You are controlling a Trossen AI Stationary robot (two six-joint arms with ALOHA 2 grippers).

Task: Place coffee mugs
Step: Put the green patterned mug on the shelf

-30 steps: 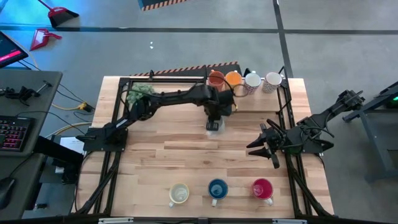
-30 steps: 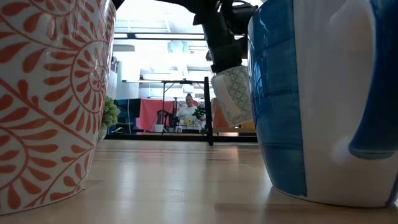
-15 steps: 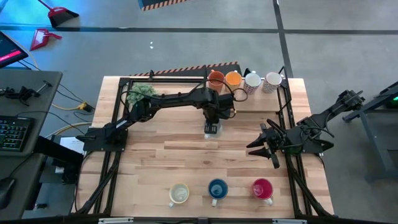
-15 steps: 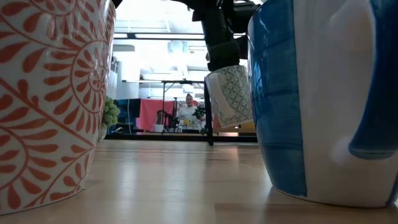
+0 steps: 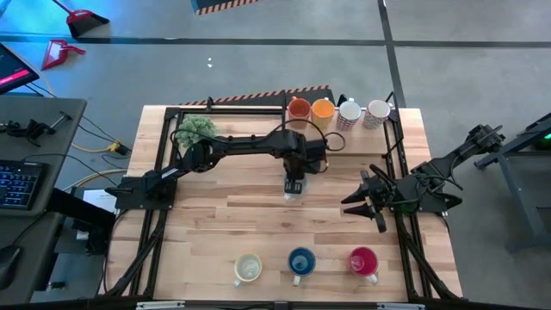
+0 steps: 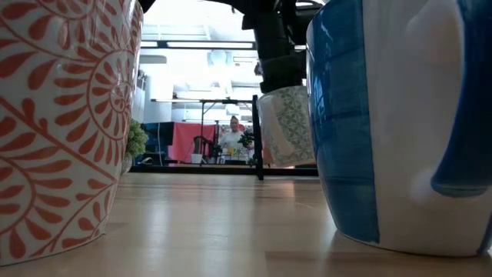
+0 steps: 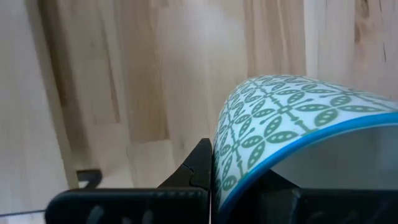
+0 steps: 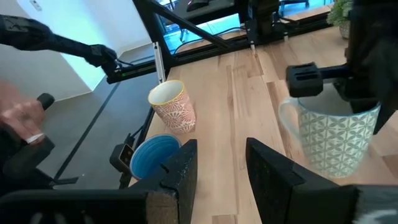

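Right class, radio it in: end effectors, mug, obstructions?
Left end effector shut on green-patterned mug, held above table. Right end effector open, waiting at right edge. Nothing beneath the mug.

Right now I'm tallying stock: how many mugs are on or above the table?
8. Four in the far row: orange mug, second orange mug, patterned white mug, white mug. Three near: cream mug, blue mug, red-pink mug. The left pincer holds the green-patterned mug.

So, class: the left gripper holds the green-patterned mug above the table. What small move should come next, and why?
Probably keep carrying it toward the near row. The left gripper is shut on the green mug, which hangs clear of the table, and the cream mug, blue mug and pink mug already stand there.
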